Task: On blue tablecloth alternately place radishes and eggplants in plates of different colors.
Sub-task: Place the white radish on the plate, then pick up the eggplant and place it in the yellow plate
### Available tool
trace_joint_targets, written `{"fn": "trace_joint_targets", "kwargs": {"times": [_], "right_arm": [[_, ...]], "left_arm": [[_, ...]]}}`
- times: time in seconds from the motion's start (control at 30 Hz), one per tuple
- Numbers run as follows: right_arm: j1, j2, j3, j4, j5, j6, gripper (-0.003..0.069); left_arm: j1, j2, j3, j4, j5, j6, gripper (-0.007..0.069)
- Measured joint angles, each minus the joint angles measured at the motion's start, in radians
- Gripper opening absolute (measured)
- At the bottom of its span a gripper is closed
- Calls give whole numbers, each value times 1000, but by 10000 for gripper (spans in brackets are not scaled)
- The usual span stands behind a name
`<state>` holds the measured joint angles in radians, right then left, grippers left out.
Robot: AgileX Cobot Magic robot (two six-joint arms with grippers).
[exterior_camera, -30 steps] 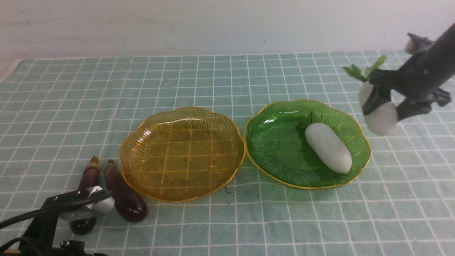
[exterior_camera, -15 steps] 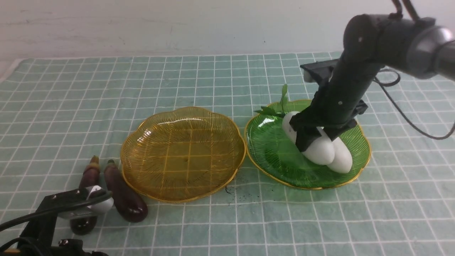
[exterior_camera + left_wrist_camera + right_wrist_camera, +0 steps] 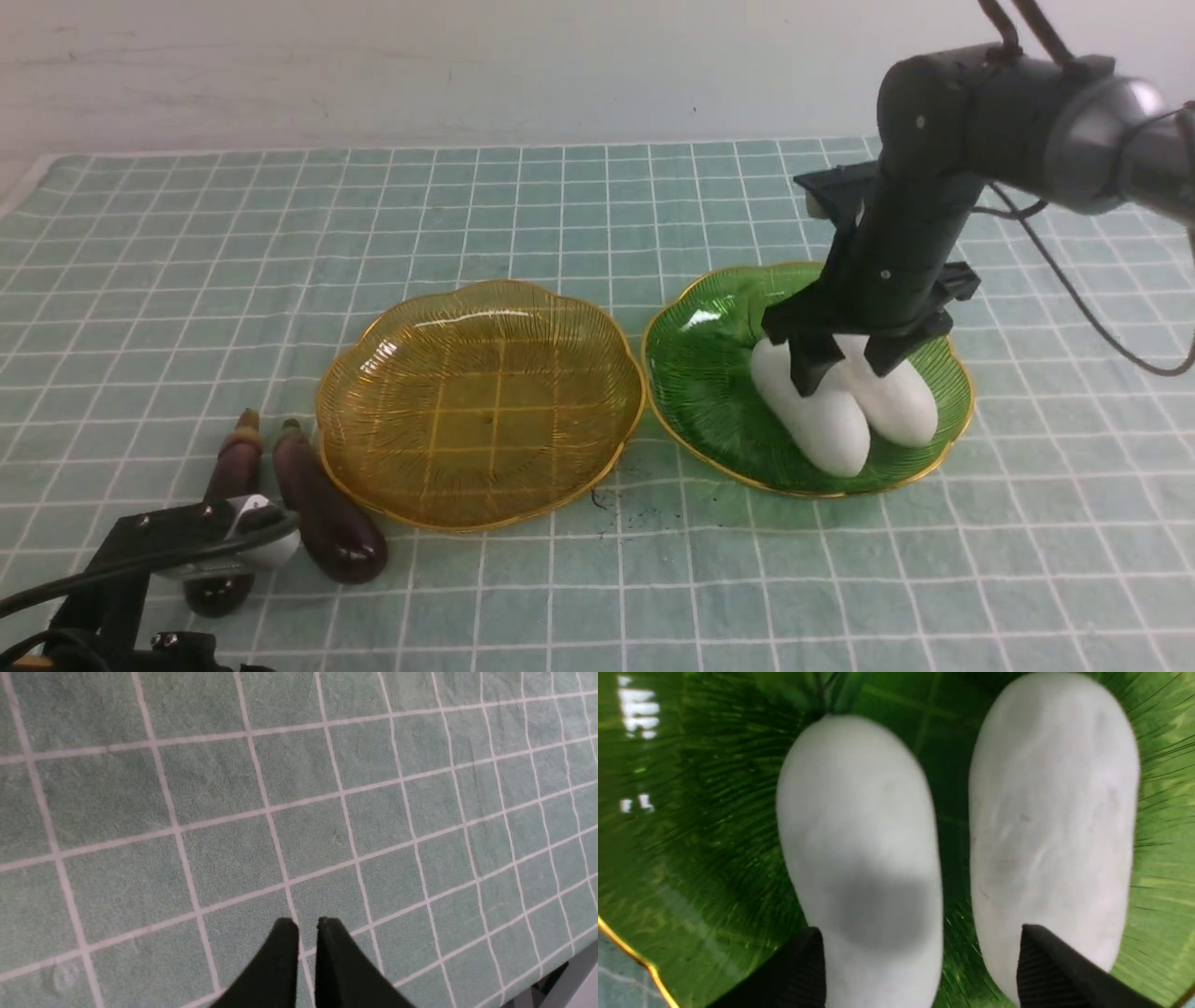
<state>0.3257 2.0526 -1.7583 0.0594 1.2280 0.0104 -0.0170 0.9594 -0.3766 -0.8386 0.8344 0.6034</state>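
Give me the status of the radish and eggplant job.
Done: both radishes lie in the green plate. In hand: the right gripper hangs over them with jaws spread, gripping neither. Left: both eggplants lie on the cloth beside the amber plate, which holds nothing; the left gripper holds nothing.

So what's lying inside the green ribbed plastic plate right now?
Two smooth white toy radishes lie side by side in the green plate. The right gripper stands open over them; in the front view its arm covers their leafy ends.
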Motion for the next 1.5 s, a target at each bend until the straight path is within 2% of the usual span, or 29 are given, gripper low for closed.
{"fn": "trace_joint_targets", "kwargs": {"times": [0.3, 0.43, 0.5, 0.57, 0.6, 0.63, 0.73, 0.83, 0.93, 1.17, 1.5], "right_arm": [[0, -188, 0, 11, 7, 0, 499], [0, -316, 1, 23, 17, 1, 480], [0, -363, 10, 23, 17, 1, 472], [0, -463, 59, 23, 17, 1, 453], [0, -471, 64, 23, 17, 1, 452], [0, -505, 92, 23, 19, 1, 447], [0, -607, 214, 15, 25, 1, 433], [0, -686, 350, 11, 28, 1, 432], [0, -718, 472, 11, 28, 1, 430], [0, -721, 620, 11, 26, -10, 430], [0, -721, 650, 10, 18, -40, 430]], "left_arm": [[0, 0, -3, 4, -9, -78, 184], [0, 1, -54, 82, -47, -129, 263], [0, 2, -72, 113, -55, -166, 272], [0, 12, -148, 271, -99, -323, 289], [0, 13, -153, 284, -103, -337, 290], [0, 19, -173, 332, -117, -406, 290], [0, 77, -249, 571, -185, -668, 290], [0, 162, -265, 696, -230, -806, 290], [0, 278, -270, 760, -293, -882, 290], [0, 436, -336, 777, -364, -894, 290], [0, 601, -405, 819, -372, -881, 291]]}}
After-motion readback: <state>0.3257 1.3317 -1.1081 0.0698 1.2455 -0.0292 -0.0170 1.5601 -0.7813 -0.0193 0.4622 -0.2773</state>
